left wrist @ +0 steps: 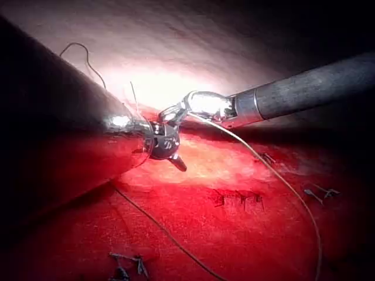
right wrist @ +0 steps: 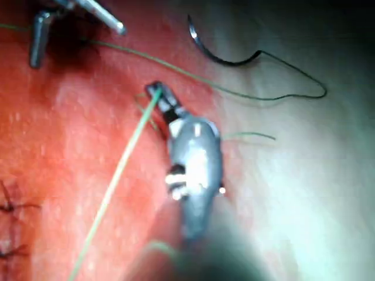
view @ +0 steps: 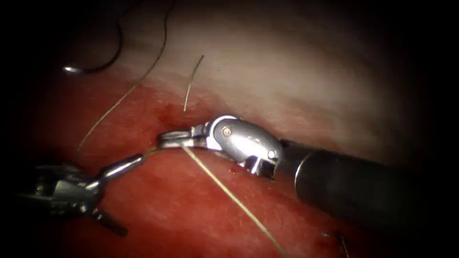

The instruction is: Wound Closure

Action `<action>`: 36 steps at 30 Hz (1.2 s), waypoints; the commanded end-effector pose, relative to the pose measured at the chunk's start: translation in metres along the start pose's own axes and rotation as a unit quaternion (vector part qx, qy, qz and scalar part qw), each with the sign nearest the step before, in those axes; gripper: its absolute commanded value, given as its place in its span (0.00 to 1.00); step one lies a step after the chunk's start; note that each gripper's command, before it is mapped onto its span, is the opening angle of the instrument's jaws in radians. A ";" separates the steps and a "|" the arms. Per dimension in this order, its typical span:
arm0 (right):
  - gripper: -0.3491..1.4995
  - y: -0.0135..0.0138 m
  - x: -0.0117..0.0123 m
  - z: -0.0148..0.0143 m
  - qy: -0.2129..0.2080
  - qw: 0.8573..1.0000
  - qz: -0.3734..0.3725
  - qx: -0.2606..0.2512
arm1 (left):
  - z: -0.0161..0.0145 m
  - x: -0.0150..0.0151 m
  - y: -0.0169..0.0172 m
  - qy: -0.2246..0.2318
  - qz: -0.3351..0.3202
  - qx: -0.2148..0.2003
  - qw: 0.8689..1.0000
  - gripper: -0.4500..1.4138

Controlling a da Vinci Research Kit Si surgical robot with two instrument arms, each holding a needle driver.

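Right end effector (view: 167,139) grips thread (view: 229,193); needle (view: 95,67) loose on tissue (view: 191,210).

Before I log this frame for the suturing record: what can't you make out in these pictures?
- Endoscope view: whether the right tool grips the thread; the strand crosses its jaws where they meet.
- Endoscope view: the left tool is half in shadow; the strand's end at its jaw is too small to judge.
- Needle: lies free on the tissue; its tip is visible.

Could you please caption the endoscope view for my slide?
Right tool grips thread; left tool open; needle lies free on tissue.
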 end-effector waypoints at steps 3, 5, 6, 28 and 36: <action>0.00 0.0016 -0.0008 0.0010 -0.051 0.997 0.041 -0.040 | 0.0012 0.0000 -0.0001 -0.003 -0.005 0.021 1.000 0.78; 0.00 0.0021 -0.0010 0.0011 -0.080 0.993 0.063 -0.063 | 0.0017 0.0000 -0.0002 -0.008 -0.003 0.033 0.999 0.76; 0.00 0.0024 -0.0011 0.0012 -0.091 0.991 0.073 -0.073 | 0.0022 -0.0001 -0.0002 -0.012 0.004 0.040 0.999 0.75; 0.00 0.0071 -0.0018 0.0037 -0.167 0.963 0.181 -0.111 | 0.0138 -0.0006 0.0013 -0.052 0.218 0.227 0.948 0.46; 0.00 0.0082 -0.0014 0.0036 -0.162 0.962 0.191 -0.107 | 0.0158 -0.0005 0.0022 -0.057 0.276 0.229 0.932 0.36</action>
